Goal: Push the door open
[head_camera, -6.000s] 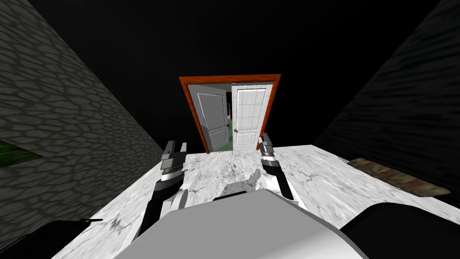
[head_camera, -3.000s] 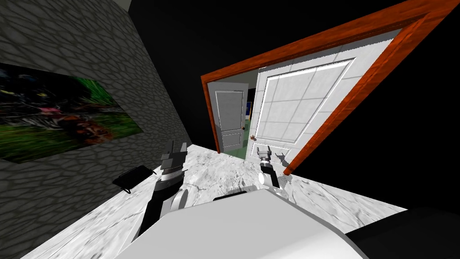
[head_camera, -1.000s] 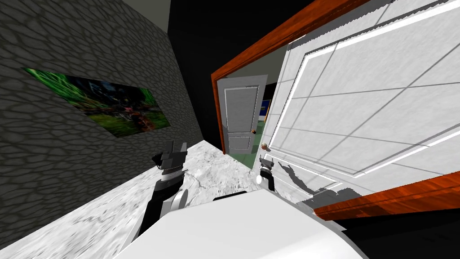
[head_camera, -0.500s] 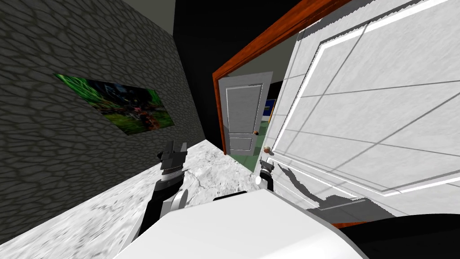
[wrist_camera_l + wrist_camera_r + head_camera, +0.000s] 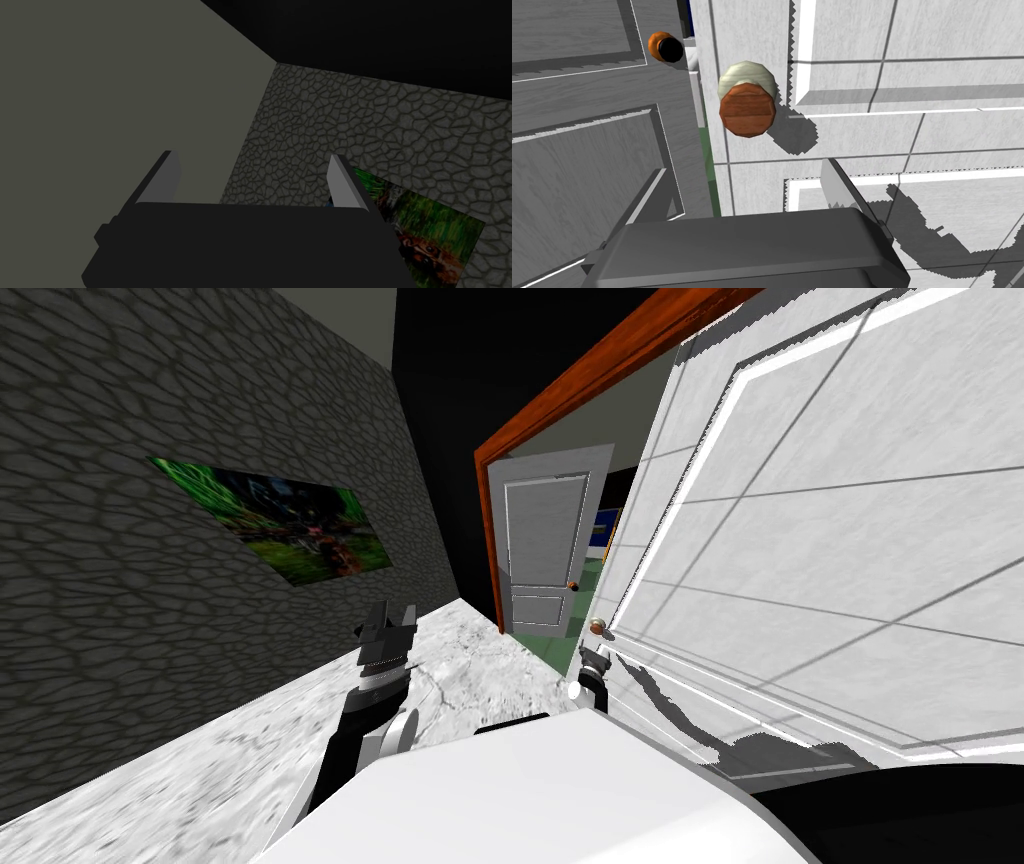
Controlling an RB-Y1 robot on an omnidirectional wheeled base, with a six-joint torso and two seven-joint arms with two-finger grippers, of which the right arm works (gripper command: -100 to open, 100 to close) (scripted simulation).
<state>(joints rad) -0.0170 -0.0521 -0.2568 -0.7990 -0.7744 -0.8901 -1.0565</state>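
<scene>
Head view: white door [image 5: 820, 538], ajar in a red-brown frame [image 5: 600, 378], close on the right; knob [image 5: 597, 626] at its free edge, right gripper [image 5: 596, 656] just under the knob; left gripper [image 5: 390, 623] raised over the pale floor [image 5: 480, 658], well apart from the door; grey door [image 5: 545, 548] beyond the gap. 
Left wrist view: fingers [image 5: 170, 170] spread, nothing between them. 
Right wrist view: fingers [image 5: 834, 182] spread and empty, brown knob just beyond the tips and clear of them; whether one blade touches the door face cannot be told.
</scene>
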